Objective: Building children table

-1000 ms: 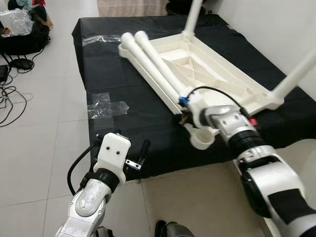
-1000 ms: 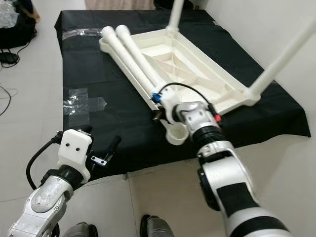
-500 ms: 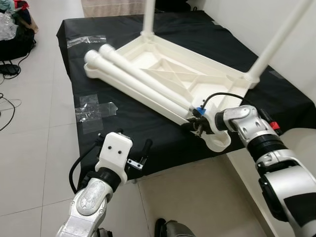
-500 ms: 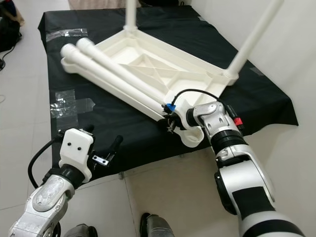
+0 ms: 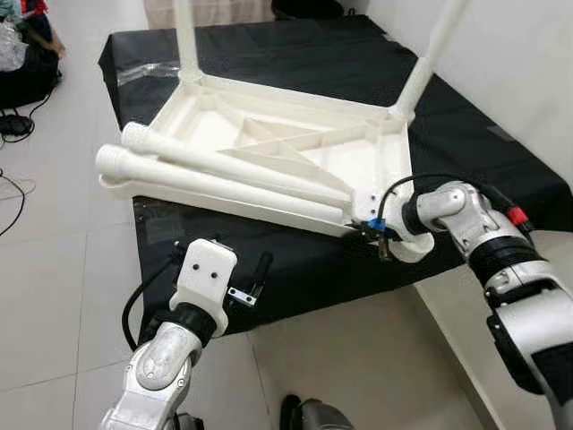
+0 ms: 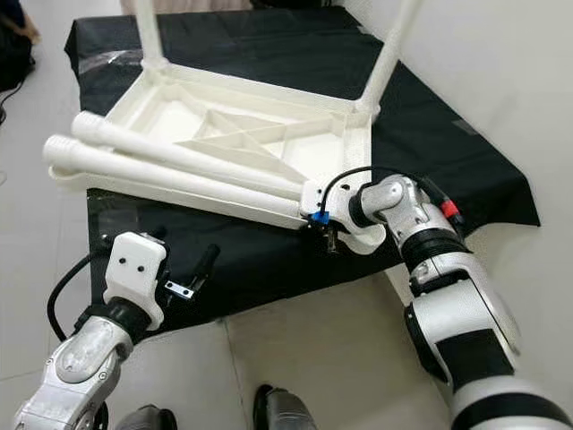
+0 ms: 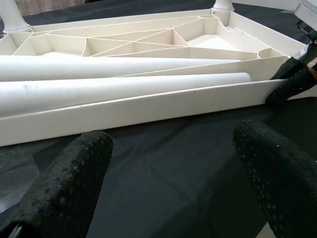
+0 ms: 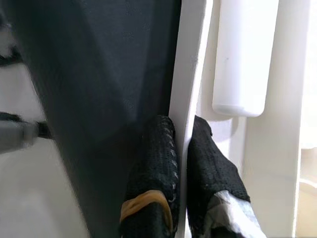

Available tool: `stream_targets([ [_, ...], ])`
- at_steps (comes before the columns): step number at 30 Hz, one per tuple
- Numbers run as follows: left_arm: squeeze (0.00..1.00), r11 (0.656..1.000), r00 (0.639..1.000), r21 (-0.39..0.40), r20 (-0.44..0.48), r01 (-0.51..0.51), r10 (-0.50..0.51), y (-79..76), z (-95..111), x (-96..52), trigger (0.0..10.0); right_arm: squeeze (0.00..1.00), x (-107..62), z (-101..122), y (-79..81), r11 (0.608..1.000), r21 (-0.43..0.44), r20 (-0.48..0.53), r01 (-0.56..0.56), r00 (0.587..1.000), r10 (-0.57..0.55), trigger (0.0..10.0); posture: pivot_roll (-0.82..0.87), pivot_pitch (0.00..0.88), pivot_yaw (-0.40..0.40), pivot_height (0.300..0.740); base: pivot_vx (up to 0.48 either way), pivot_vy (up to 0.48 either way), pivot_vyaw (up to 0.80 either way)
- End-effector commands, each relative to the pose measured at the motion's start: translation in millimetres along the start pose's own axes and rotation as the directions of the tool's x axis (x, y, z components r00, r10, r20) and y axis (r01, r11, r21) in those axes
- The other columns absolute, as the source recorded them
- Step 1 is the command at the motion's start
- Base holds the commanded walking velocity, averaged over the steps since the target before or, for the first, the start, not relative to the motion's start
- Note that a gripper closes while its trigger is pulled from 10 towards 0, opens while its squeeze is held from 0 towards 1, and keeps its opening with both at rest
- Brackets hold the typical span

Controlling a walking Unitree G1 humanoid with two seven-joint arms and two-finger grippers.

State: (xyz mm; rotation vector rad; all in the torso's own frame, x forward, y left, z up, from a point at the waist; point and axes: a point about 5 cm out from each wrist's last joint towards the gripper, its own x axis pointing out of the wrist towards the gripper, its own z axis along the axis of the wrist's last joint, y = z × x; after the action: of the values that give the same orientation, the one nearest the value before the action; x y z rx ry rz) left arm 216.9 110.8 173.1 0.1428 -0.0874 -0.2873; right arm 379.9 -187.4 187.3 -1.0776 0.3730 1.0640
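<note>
Table (image 5: pixel 295 152) white, upside down, ribbed underside

Upturned table top (image 5: pixel 295 152) at frame centre on cloth (image 5: pixel 295 54); 2 loose legs (image 5: pixel 224 175) along its near rim; 2 fitted legs (image 5: pixel 430 54) at top.

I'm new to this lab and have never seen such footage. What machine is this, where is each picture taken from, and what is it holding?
It is a humanoid robot with two silver arms. Two pictures come from cameras on its head, looking down; two from cameras on its wrists. On a black cloth lies a white children's table, upside down, two legs upright, two loose legs lying in it. The right gripper pinches the table's rim near a corner. The left gripper hovers open at the cloth's near edge, holding nothing.
</note>
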Motion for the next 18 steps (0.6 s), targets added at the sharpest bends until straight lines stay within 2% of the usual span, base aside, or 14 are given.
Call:
stream_targets([
  [1, 0.0, 1.0, 0.999, 0.001, -0.031, 0.009, -0.009, -1.8, -6.0, -1.2, 10.0, 0.0, -5.7, 13.1, -21.9, 0.971, -0.128, -0.019, 0.204, 0.978, -0.208, 10.0, 0.01, 0.166, -0.105, 0.74, 0.0, 0.0, 0.0],
  [4, 0.0, 1.0, 0.999, 0.001, -0.032, 0.008, -0.008, -1.6, -6.3, -1.2, 10.0, 0.0, -7.6, 16.5, -27.6, 0.961, -0.119, -0.01, 0.25, 0.967, -0.253, 10.0, 0.01, 0.165, -0.107, 0.74, 0.0, 0.0, 0.0],
  [6, 0.0, 1.0, 0.999, 0.001, -0.032, 0.007, -0.007, -1.7, -6.5, -1.1, 10.0, 0.0, -11.6, 21.9, -36.7, 0.949, -0.058, 0.017, 0.309, 0.951, -0.309, 10.0, 0.01, 0.162, -0.106, 0.74, 0.0, 0.0, 0.0],
  [9, 0.0, 1.0, 0.999, 0.0, -0.031, 0.006, -0.006, -2.1, -6.5, -0.9, 10.0, 0.0, -14.4, 23.7, -41.5, 0.945, 0.001, 0.027, 0.326, 0.945, -0.326, 10.0, 0.01, 0.16, -0.108, 0.74, 0.0, 0.0, 0.0],
  [10, 0.0, 1.0, 1.0, -0.001, -0.031, 0.006, -0.006, -2.4, -6.5, -0.8, 10.0, 0.0, -15.4, 24.6, -42.7, 0.944, 0.006, 0.031, 0.329, 0.944, -0.329, 9.1, 0.01, 0.153, -0.106, 0.74, 0.0, 0.0, 0.0],
  [11, 0.0, 1.0, 1.0, -0.002, -0.029, 0.006, -0.006, -2.5, -6.2, -0.8, 10.0, 0.0, -16.6, 23.4, -44.3, 0.939, 0.02, 0.021, 0.344, 0.938, -0.345, 0.0, 0.01, 0.153, -0.106, 0.74, 0.0, 0.0, 0.0],
  [14, 0.0, 1.0, 1.0, -0.002, -0.028, 0.005, -0.005, -2.5, -6.0, -0.7, 10.0, 0.0, -16.5, 20.9, -43.3, 0.942, 0.02, 0.005, 0.334, 0.943, -0.334, 0.0, 0.01, 0.153, -0.106, 0.74, 0.0, 0.0, 0.0],
  [15, 0.0, 1.0, 1.0, -0.003, -0.026, 0.006, -0.006, -2.9, -5.9, -0.9, 10.0, 0.0, -15.2, 15.0, -42.6, 0.935, 0.042, -0.041, 0.353, 0.935, -0.352, 3.2, 0.01, 0.148, -0.105, 0.74, 0.0, 0.0, 0.0],
  [17, 0.0, 1.0, 1.0, -0.003, -0.026, 0.006, -0.006, -2.9, -5.9, -0.9, 10.0, 0.0, -15.2, 15.0, -42.6, 0.935, 0.042, -0.041, 0.353, 0.935, -0.352, 3.2, 0.01, 0.148, -0.105, 0.74, 0.0, 0.0, 0.0],
  [18, 0.0, 1.0, 1.0, -0.003, -0.026, 0.006, -0.006, -2.9, -5.8, -0.8, 10.0, 0.0, -14.0, 14.6, -41.1, 0.94, 0.027, -0.045, 0.34, 0.94, -0.339, 10.0, 0.01, 0.146, -0.107, 0.74, 0.0, 0.0, 0.0],
])
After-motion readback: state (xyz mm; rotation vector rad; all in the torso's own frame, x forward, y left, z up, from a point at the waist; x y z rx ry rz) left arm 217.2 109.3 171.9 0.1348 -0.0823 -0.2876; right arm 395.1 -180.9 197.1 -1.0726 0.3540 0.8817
